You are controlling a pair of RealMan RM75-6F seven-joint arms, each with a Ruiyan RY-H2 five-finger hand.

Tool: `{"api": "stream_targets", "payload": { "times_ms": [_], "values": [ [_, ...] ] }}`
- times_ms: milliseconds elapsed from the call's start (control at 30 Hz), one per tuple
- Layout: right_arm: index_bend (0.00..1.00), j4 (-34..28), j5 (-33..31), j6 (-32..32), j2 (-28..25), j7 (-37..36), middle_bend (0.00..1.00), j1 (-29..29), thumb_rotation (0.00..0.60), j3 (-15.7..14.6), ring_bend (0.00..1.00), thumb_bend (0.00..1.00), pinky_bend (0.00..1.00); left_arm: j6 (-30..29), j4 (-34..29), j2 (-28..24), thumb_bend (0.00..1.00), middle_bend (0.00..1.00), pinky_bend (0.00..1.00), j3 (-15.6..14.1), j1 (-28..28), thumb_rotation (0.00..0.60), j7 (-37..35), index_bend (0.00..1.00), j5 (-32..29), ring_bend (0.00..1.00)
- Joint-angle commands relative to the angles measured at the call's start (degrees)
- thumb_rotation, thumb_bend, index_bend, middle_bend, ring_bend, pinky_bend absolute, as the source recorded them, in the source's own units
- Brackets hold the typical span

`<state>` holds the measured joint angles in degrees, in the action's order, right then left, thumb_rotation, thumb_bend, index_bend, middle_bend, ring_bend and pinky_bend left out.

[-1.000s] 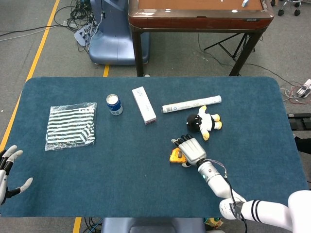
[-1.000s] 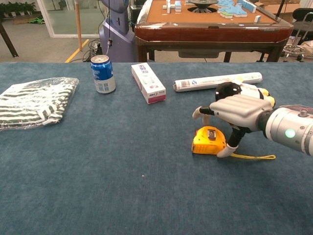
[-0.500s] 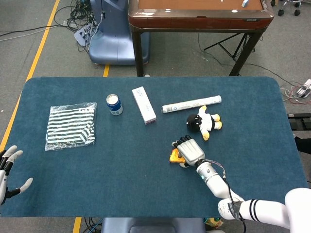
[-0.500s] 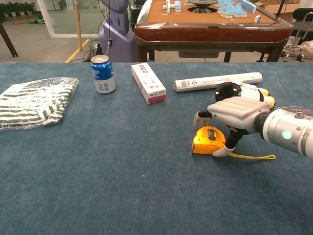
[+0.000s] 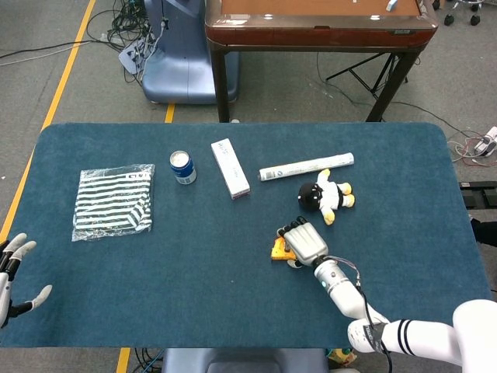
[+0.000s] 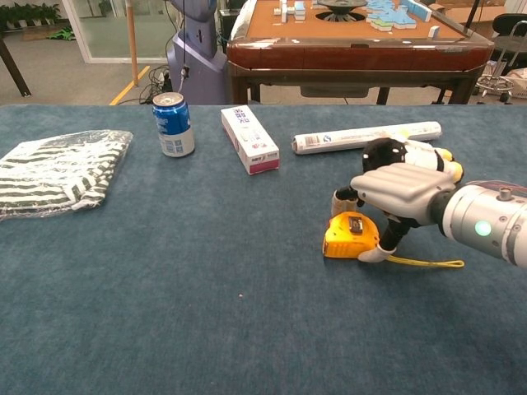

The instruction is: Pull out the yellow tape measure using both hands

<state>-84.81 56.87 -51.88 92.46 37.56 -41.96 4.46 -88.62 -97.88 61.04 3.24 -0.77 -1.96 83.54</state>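
The yellow tape measure (image 5: 279,249) (image 6: 350,236) lies on the blue table right of centre. A thin yellow strap (image 6: 424,264) trails from it to the right. My right hand (image 5: 304,242) (image 6: 399,191) arches over the case. Its fingertips (image 6: 342,202) reach down just behind the case, and its thumb (image 6: 370,253) touches the case's near right side. The case still rests on the cloth, and no firm grip shows. My left hand (image 5: 12,272) hovers with fingers spread at the table's near left edge, far from the tape measure. Only the head view shows it.
A black-and-white plush toy (image 5: 326,196) (image 6: 412,151) lies just behind my right hand. Beyond it lies a rolled paper (image 5: 306,166) (image 6: 366,137). A white box (image 5: 231,168) (image 6: 249,138) and a blue can (image 5: 182,166) (image 6: 173,123) stand mid-left, with a bagged striped cloth (image 5: 112,200) (image 6: 58,171) further left.
My right hand has sunk lower over the tape measure, and its fingertips and thumb have drawn in closer around the case. The left hand has hardly moved.
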Motion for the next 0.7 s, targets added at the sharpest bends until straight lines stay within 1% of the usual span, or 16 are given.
{"api": "stream_targets", "payload": {
  "times_ms": [33, 100, 233, 367, 533, 700],
  "values": [
    [0.42, 0.14, 0.17, -0.25, 0.27, -0.23, 0.43, -0.15, 0.6, 0.06, 0.31, 0.4, 0.15, 0.35, 0.34, -0.01, 0.2, 0.08, 0.0, 0.11, -0.22, 0.6, -0.06, 0.18, -0.12, 0.03],
    [0.47, 0.17, 0.62, -0.61, 0.42, -0.64, 0.47, -0.22, 0.6, 0.2, 0.35, 0.45, 0.16, 0.92, 0.66, -0.09, 0.2, 0.08, 0.0, 0.37, -0.6, 0.6, -0.07, 0.18, -0.47, 0.03],
    [0.51, -1.6, 1.42, -1.74, -0.31, -1.89, 0.51, -0.33, 0.6, 1.22, 0.39, 0.48, 0.18, 2.93, 0.94, -1.08, 0.2, 0.08, 0.0, 1.03, -2.21, 0.6, 0.51, 0.18, -0.57, 0.03],
    [0.53, -4.69, 0.96, -2.87, -1.52, -1.41, 0.52, -0.87, 0.6, 2.56, 0.42, 0.49, 0.18, 5.06, 1.04, -1.8, 0.2, 0.08, 0.0, 2.26, -4.5, 0.6, 1.14, 0.18, -0.62, 0.04],
    [0.55, -9.91, -1.17, -4.73, -2.63, 1.5, 0.54, -2.1, 0.6, 4.22, 0.44, 0.5, 0.18, 9.04, 1.31, -2.0, 0.2, 0.11, 0.0, 4.16, -8.06, 0.6, 1.14, 0.18, -1.98, 0.12],
    [0.55, -14.17, -3.91, -7.36, -2.32, 4.17, 0.54, -3.58, 0.6, 6.45, 0.44, 0.5, 0.18, 13.65, 0.68, -1.6, 0.2, 0.14, 0.05, 5.74, -11.48, 0.6, -1.88, 0.17, -3.8, 0.16]
  ]
}}
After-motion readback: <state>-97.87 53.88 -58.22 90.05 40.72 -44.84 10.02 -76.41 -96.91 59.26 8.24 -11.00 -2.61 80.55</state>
